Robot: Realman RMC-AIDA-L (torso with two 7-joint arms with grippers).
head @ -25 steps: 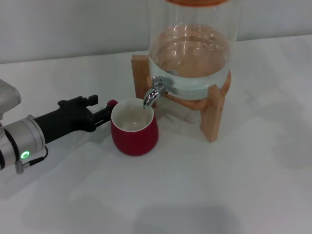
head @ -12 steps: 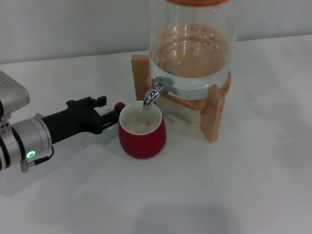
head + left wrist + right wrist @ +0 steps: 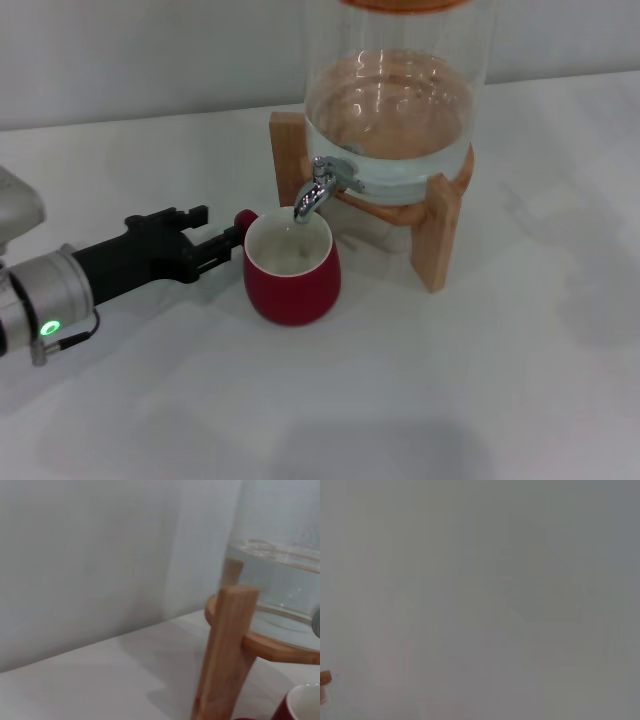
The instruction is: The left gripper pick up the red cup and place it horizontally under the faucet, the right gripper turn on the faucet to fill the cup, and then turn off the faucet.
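The red cup (image 3: 292,274) stood upright on the white tabletop (image 3: 480,380) with its mouth right under the faucet (image 3: 318,189) of the glass dispenser (image 3: 395,110), while the left tool (image 3: 222,243), fingers spread, sat just beside the cup's handle.

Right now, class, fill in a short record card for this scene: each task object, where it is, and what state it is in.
red cup: upright on the table, open mouth directly below the spout
faucet: on the glass dispenser, no water seen flowing
left gripper: at the cup's handle side, jaws appear slightly apart
right gripper: not in view
dispenser stand: wooden, holds the dispenser, water inside
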